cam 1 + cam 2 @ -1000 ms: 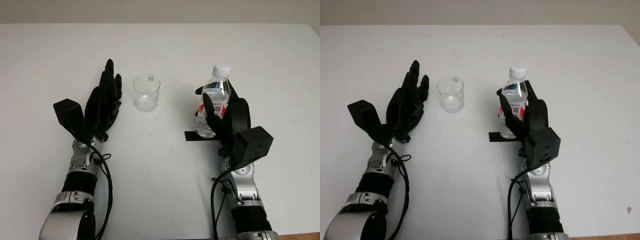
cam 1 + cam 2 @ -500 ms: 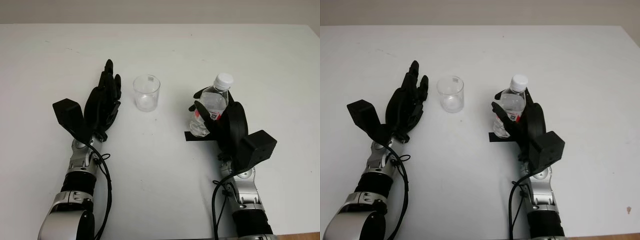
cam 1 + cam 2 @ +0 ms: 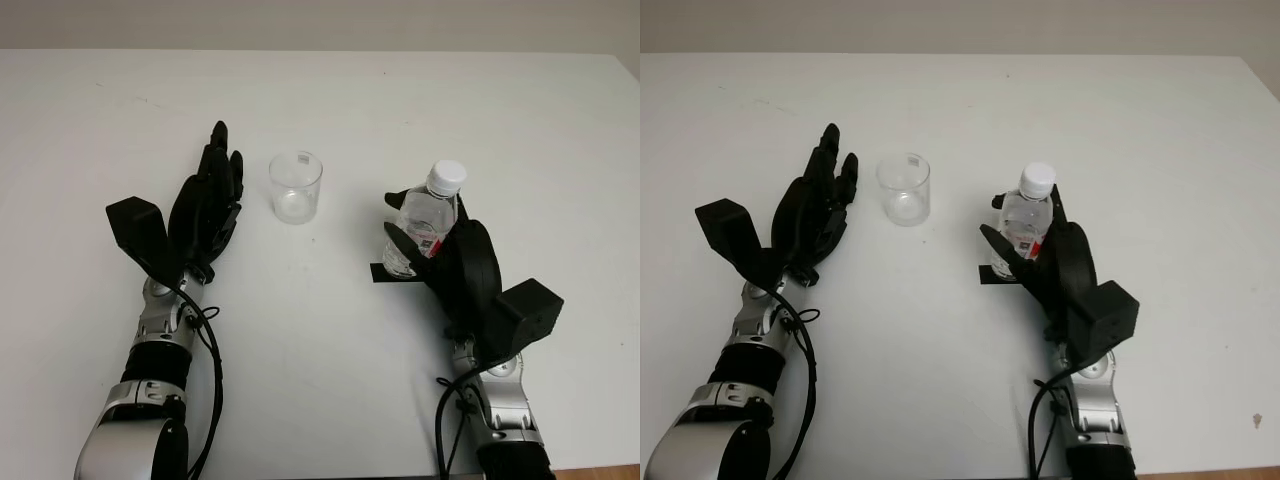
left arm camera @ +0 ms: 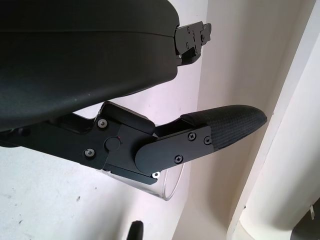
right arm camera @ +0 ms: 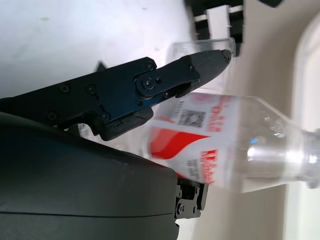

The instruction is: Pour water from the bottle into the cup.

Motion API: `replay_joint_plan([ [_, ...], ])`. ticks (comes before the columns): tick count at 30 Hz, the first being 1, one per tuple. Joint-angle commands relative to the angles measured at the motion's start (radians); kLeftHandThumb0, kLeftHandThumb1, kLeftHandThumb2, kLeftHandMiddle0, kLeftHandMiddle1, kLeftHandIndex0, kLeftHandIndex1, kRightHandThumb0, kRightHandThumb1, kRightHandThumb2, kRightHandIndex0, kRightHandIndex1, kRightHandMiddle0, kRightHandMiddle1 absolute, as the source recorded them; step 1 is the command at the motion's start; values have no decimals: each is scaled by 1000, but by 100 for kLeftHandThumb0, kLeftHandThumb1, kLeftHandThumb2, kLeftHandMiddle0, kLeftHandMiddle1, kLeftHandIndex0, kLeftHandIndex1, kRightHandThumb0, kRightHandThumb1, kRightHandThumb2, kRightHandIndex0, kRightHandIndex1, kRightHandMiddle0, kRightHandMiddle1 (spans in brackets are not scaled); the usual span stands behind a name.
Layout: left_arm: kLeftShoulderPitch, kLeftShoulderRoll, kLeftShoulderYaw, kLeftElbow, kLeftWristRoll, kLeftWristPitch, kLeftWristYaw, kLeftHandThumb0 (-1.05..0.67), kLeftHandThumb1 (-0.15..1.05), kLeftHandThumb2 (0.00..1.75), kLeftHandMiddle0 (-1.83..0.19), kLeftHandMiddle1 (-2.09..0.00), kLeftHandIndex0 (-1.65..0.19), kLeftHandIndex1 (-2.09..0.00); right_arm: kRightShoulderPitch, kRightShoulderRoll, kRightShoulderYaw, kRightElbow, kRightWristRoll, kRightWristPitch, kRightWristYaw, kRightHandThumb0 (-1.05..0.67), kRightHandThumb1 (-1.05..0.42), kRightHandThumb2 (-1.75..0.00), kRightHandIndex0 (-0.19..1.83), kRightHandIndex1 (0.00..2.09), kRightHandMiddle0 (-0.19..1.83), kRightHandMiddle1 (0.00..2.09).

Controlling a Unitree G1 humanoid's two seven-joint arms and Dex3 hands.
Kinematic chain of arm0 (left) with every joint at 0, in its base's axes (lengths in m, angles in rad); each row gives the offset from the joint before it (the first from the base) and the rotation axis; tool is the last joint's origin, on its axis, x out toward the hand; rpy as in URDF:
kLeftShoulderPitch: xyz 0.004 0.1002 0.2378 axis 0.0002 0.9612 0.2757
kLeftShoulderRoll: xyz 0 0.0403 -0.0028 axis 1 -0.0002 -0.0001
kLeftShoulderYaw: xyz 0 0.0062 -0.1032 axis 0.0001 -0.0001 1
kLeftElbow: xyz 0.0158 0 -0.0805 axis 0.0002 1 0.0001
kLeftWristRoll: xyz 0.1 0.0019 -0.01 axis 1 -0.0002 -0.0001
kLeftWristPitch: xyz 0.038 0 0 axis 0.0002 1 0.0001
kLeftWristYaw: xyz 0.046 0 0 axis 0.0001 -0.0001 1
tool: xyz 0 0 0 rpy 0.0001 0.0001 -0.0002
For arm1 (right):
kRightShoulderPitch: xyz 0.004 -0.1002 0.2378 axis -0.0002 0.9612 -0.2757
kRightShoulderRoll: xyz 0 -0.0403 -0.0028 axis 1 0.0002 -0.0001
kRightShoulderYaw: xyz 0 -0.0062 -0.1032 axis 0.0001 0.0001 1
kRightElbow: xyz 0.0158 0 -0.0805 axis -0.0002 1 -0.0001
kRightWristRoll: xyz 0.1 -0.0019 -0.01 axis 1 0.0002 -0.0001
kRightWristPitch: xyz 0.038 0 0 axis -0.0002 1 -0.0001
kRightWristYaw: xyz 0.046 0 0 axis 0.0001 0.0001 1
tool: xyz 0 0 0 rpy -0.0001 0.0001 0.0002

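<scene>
Right hand (image 3: 440, 255), fingers opening around the capped clear plastic water bottle (image 3: 425, 222) at centre right, should carry it level toward the clear glass cup (image 3: 295, 187), mid-frame beside the open, fingers-extended left hand (image 3: 205, 205).

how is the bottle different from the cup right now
The bottle is capped with a red and white label; the cup is open-topped and plain. The right hand is releasing the bottle; the cup stands free beside the open left hand. Both are clear.

No readable text anywhere. Bottle (image 5: 225, 145) label, mid-frame, carried a QR code & red marks, too blurred to read.
</scene>
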Motion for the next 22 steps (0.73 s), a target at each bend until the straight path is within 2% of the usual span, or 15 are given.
replay_joint_plan([
  [1,7,0,-1,20,3,-5,-1,-85,105,71,19,0,19,0,25,-30,0,-56,10,56,22,-79,-94,-5,-14,13,-17,37],
  [3,5,0,0,27,1,-10,-8,-85,105,71,19,0,19,0,32,-43,-5,-86,30,106,45,-85,-92,-5,-18,3,-19,10],
  [5,4,-1,-2,30,4,-15,-4,-85,105,70,19,0,19,0,31,-56,-8,-93,34,119,59,-90,-91,-5,-19,1,-19,3],
  [7,3,-4,0,30,1,-14,0,-85,105,70,19,0,19,0,24,-73,-13,-77,9,89,49,-100,-91,-5,-19,0,-19,1],
  [9,2,-6,1,31,-1,-13,0,-85,105,70,19,0,19,0,21,-78,-18,-67,-7,70,35,-104,-92,-6,-19,0,-19,0],
  [13,4,-8,-2,29,3,-13,8,-85,105,71,19,0,19,0,15,-84,-23,-64,-63,63,-28,-105,-94,-6,-19,0,-19,0],
  [22,11,-9,-7,26,6,-16,9,-86,105,71,19,0,19,0,5,-65,-59,-32,-33,22,-75,-105,-94,-5,-19,0,-19,0],
])
